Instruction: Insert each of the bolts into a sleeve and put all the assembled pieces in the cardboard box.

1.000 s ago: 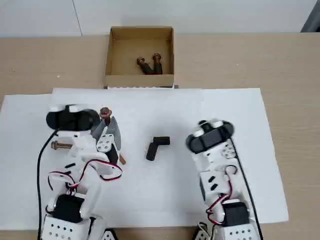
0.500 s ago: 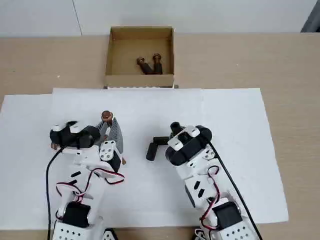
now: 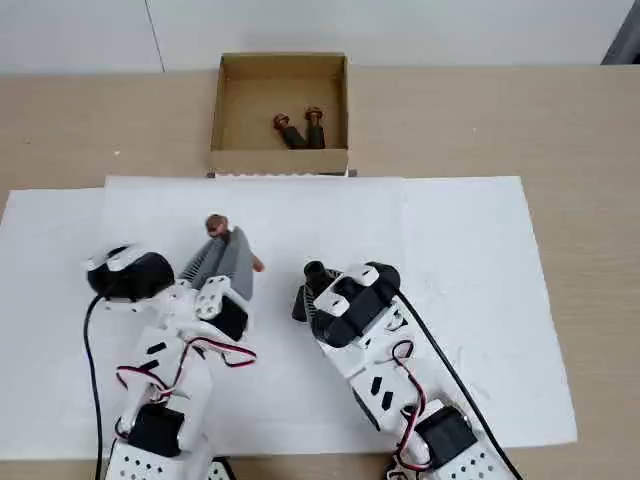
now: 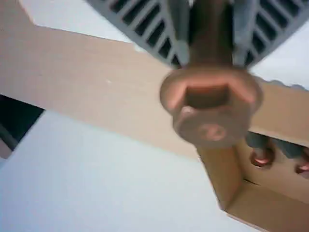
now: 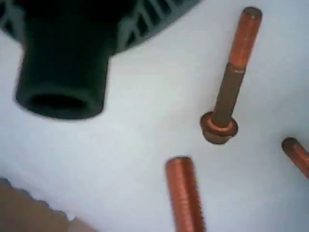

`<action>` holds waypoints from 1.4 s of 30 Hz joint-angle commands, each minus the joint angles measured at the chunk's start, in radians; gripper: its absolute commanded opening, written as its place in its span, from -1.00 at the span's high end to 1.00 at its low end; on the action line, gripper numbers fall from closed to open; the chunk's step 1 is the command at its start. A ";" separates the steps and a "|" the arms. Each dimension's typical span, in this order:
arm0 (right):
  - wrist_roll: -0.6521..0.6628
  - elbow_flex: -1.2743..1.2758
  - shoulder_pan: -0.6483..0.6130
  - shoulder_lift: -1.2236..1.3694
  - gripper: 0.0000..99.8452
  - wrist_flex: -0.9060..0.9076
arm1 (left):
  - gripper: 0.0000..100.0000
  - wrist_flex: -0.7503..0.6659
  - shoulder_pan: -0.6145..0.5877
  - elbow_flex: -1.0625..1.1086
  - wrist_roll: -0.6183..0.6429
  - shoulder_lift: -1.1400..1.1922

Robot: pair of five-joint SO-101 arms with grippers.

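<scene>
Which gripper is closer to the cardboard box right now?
Left. The left gripper, holding a bolt, sits a short way before the cardboard box's front wall; the right gripper, holding a sleeve, is farther back over the paper.

We are gripping a black sleeve (image 5: 60,72) between the grey ribbed fingers (image 5: 145,21) of our right gripper (image 5: 72,19), with its open end facing the white paper (image 5: 145,121). A flanged bolt (image 5: 227,92) is lying on the paper. A threaded bolt shank (image 5: 184,195) and another bolt tip (image 5: 295,153) are showing nearby.
</scene>
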 commanded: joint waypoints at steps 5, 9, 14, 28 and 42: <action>0.058 0.014 -0.042 -0.005 0.99 -0.004 | 0.99 -0.132 0.069 -0.008 0.014 -0.017; 0.074 0.014 -0.070 -0.005 1.00 0.007 | 0.99 -0.186 0.069 -0.008 0.014 -0.017; 0.080 0.014 -0.070 -0.005 1.00 0.007 | 0.99 -0.184 0.069 -0.010 0.038 -0.017; 0.169 0.014 -0.062 -0.004 1.00 0.010 | 0.99 -0.044 0.155 -0.111 0.054 -0.015; 0.172 0.014 -0.021 -0.004 1.00 0.007 | 0.99 -0.040 0.172 -0.105 0.055 -0.015</action>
